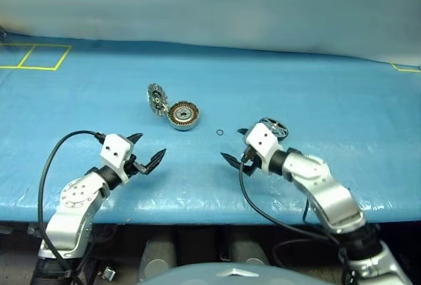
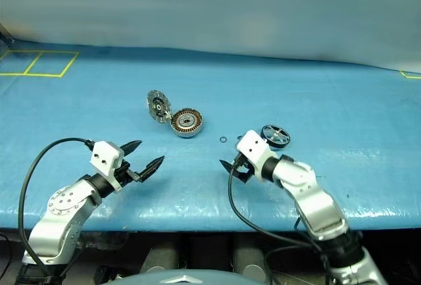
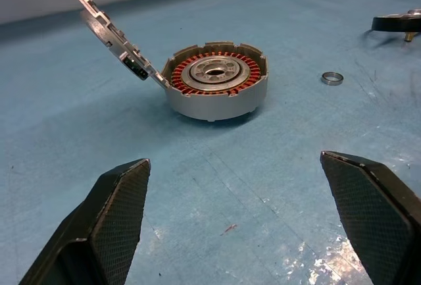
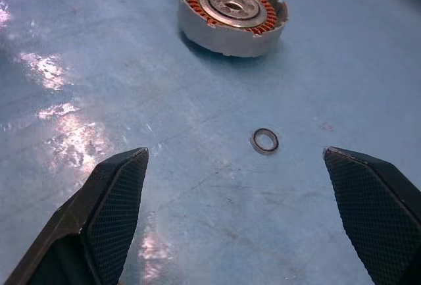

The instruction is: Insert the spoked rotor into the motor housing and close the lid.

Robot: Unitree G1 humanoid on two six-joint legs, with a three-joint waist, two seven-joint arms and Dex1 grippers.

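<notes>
Left pincer (image 1: 149, 151), right pincer (image 1: 235, 145): both wide open, empty. Spoked rotor (image 2: 275, 134): right, behind right wrist. Motor housing (image 1: 183, 115), lid (image 1: 156, 98) upright: centre. Advice: grip the rotor's rim, keeping it level.

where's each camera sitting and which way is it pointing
Left eye view: on the head, looking forward and down at the blue table; both arms show, left gripper, right gripper.
Right eye view: same head, same scene.
Left wrist view: along its open fingers toward the motor housing and raised lid.
Right wrist view: along its open fingers toward the small ring.
Both wrist views share housing and ring.
</notes>
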